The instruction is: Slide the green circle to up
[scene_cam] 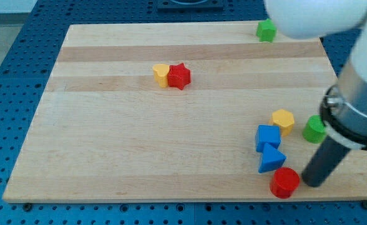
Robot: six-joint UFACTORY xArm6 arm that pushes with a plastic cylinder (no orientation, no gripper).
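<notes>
My tip (312, 185) sits near the board's front right edge, just right of the red cylinder (285, 182), below the green circle (314, 129). I carry no pincer, just a bare rod.

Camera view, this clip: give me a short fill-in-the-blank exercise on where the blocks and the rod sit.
1. The red star touches a ____ block on its left.
2. My tip sits just right of the red ____.
3. The green circle lies right of the yellow ____.
4. The blue triangle lies just below the blue ____.

Missing: yellow; cylinder; hexagon; cube
</notes>
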